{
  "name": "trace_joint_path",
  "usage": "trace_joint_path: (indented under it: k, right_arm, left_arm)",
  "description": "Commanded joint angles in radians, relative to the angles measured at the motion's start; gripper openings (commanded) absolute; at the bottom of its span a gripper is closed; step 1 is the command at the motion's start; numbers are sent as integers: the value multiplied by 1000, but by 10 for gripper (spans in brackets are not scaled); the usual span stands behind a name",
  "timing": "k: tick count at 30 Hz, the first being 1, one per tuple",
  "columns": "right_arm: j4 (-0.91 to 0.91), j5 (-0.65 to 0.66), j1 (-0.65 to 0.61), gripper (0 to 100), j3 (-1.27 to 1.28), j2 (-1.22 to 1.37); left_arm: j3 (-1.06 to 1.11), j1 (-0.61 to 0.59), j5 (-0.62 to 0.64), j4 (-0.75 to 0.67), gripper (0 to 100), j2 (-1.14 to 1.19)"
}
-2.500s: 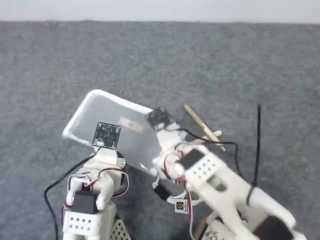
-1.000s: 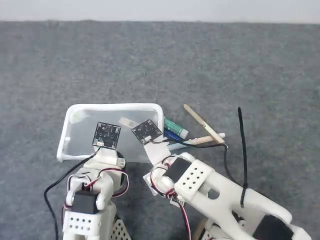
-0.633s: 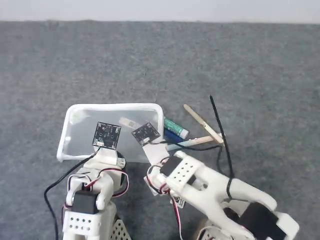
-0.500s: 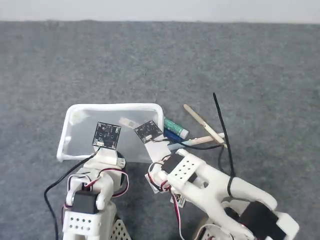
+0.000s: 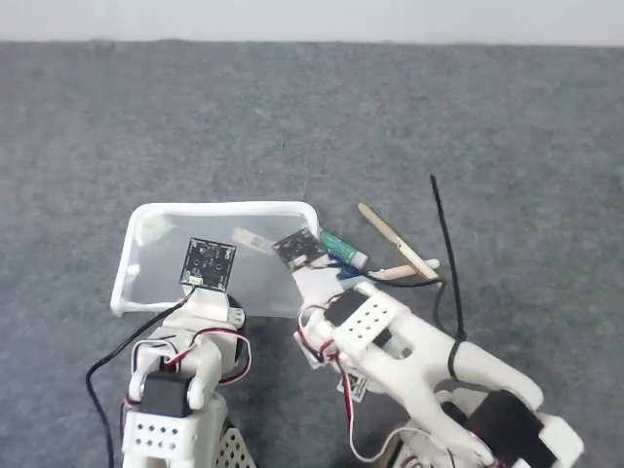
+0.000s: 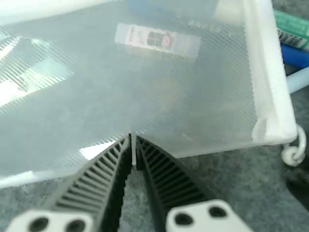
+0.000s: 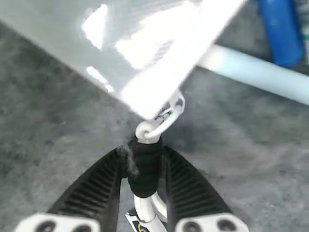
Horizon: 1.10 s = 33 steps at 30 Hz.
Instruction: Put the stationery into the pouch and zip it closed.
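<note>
The translucent pouch (image 5: pixel 195 229) with a white zip rim lies flat on the grey carpet. My left gripper (image 6: pixel 132 143) is shut on its near edge (image 6: pixel 145 96). At the pouch's near right corner (image 7: pixel 159 53), my right gripper (image 7: pixel 144 153) is shut on the black zipper pull tab (image 7: pixel 145 166), which hangs from a small white ring (image 7: pixel 147 131). Just right of the pouch lie a green pen (image 5: pixel 345 251), a blue pen (image 7: pixel 279 29), a pale pen (image 7: pixel 258 72) and a wooden stick (image 5: pixel 395 239). A small label (image 6: pixel 157 38) shows through the pouch.
Grey carpet (image 5: pixel 439 117) covers the whole table, with open room behind and to the right of the pouch. A black cable (image 5: pixel 447 253) loops up from the right arm, over the pens.
The pouch has swung from a tilted lie to square with the table edge. Over the last half second my right arm has come down to the zipper pull.
</note>
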Motion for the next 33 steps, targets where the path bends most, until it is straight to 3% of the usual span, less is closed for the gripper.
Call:
trace_joint_path:
  k: [1,9,23,28,33]
  right_arm:
    - [68,44,33,5,-41,-140]
    - [99,334,58,5,17,-418]
    - [99,356,54,5,72,-713]
    - [87,445,53,6,69,-805]
    - [-36,451,56,6,68,-840]
  left_arm:
    - [-13,0,-3,6,12,-18]
    - [-13,2,-3,6,12,-18]
    - [-13,0,-3,6,12,-18]
    - [-13,6,-3,6,12,-18]
    - [-13,6,-3,6,12,-18]
